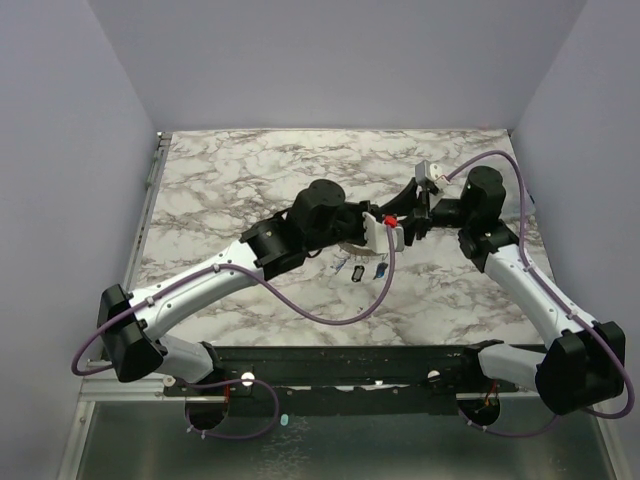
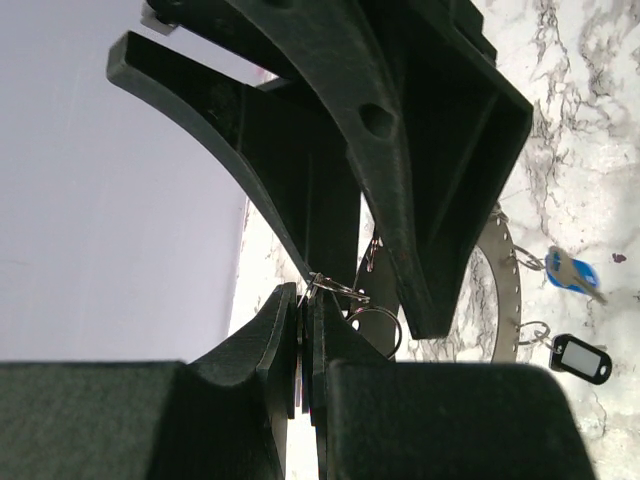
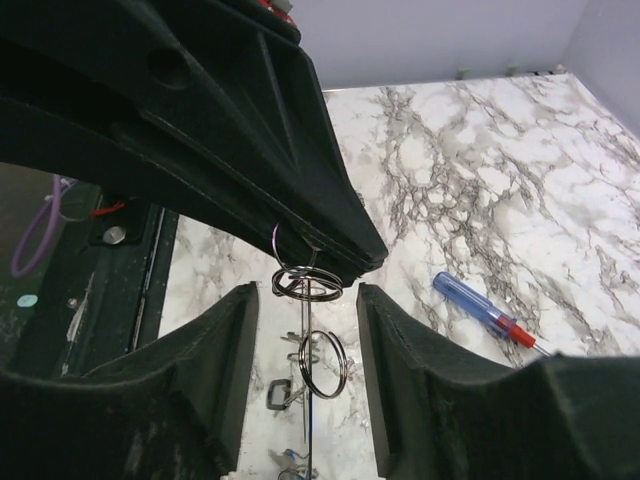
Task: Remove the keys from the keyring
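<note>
Keyring (image 2: 505, 290): left end effector (image 2: 303, 300) clamped on split ring (image 2: 335, 290) near it; right end effector (image 3: 305, 300) apart, straddling same ring. Best close squarely, then peel gently.

Light even, diffuse, from above; soft shadows on marble table (image 1: 250, 170) below both arms. Wrist views: fingers of left gripper (image 2: 303, 298) and right gripper (image 3: 305, 292) underexposed, near-black, edges soft. Between right fingers small rings (image 3: 306, 295) sharp, faint glints; table beyond fingertips bright
</note>
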